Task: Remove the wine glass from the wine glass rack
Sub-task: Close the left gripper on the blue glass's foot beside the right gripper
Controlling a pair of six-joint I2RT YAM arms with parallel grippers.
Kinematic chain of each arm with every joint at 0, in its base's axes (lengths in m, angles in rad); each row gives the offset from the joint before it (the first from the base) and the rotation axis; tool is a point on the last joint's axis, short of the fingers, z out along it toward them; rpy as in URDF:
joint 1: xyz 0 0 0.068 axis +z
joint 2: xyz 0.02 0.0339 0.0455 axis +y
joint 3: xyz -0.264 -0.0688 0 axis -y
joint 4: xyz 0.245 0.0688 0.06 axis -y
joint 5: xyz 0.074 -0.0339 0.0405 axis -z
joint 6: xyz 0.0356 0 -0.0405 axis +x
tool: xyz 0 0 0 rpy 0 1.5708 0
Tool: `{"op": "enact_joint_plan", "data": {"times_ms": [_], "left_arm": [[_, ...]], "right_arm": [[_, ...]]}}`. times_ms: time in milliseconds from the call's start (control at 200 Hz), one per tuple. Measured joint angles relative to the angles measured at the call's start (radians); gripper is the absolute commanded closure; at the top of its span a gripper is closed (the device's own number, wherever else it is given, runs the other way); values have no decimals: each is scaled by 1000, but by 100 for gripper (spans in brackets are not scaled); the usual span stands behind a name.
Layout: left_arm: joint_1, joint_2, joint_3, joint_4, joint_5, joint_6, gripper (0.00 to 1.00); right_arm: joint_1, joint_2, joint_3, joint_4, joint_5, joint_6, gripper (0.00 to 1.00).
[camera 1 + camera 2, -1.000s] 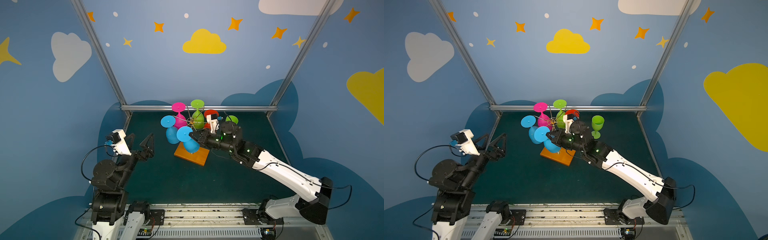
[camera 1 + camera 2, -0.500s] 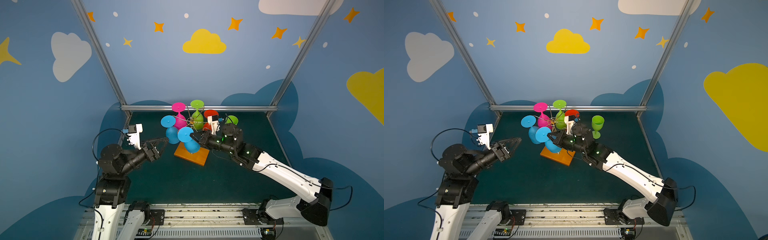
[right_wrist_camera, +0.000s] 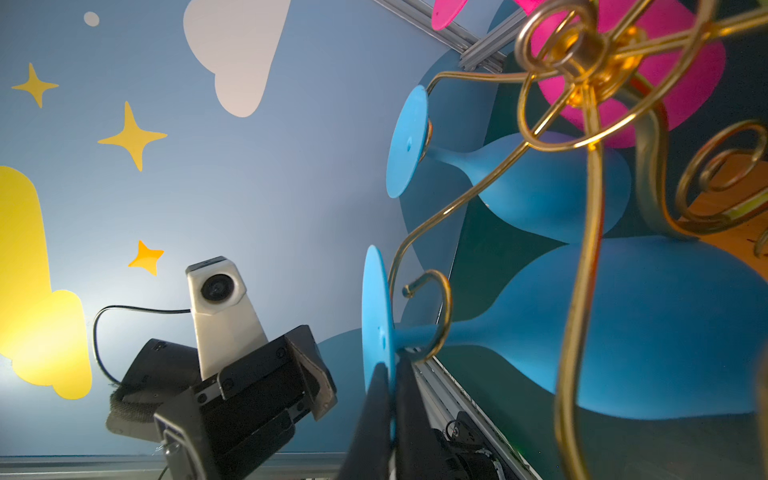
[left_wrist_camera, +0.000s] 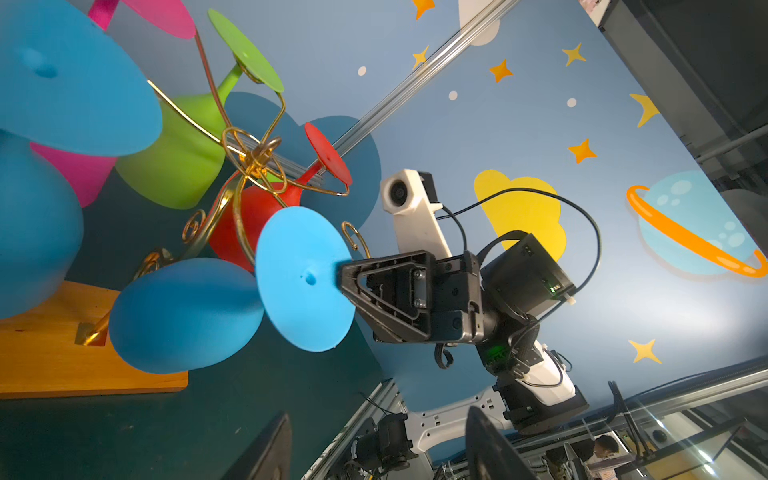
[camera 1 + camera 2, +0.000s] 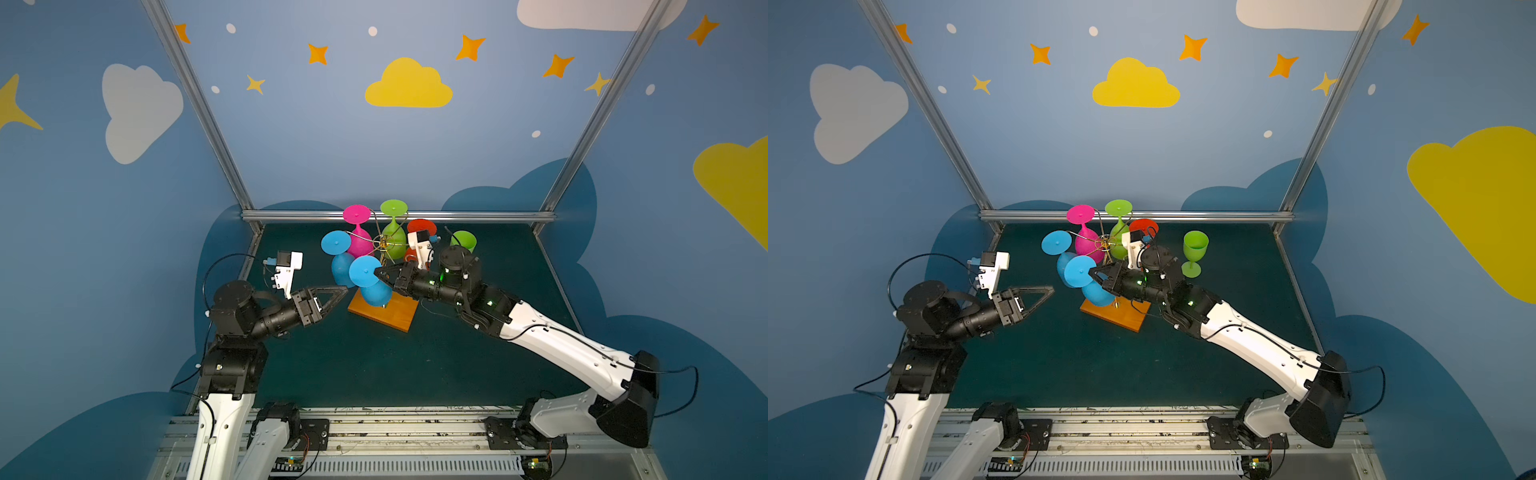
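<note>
Centre: wine glass rack; right, apart: upright glass.

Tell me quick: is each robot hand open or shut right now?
The left hand is open, holding nothing.
The right hand is closed on the foot of the front blue wine glass.

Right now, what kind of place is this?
Probably a robot test booth: a left arm and a right arm mounted on a metal rail, an aluminium frame, and blue walls painted with clouds and stars around a dark green table.
</note>
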Motion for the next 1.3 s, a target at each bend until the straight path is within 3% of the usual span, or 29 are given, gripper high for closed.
{"op": "enact_joint_plan", "data": {"times_ms": [686,1302], "left_arm": [[-3,87,-64,146,-10,-76,52],[-84,170,-64,252,-78,-99,62]], "right_arm": [[0,13,11,11,-15,2,100],[0,13,11,11,-16,2,100]]}}
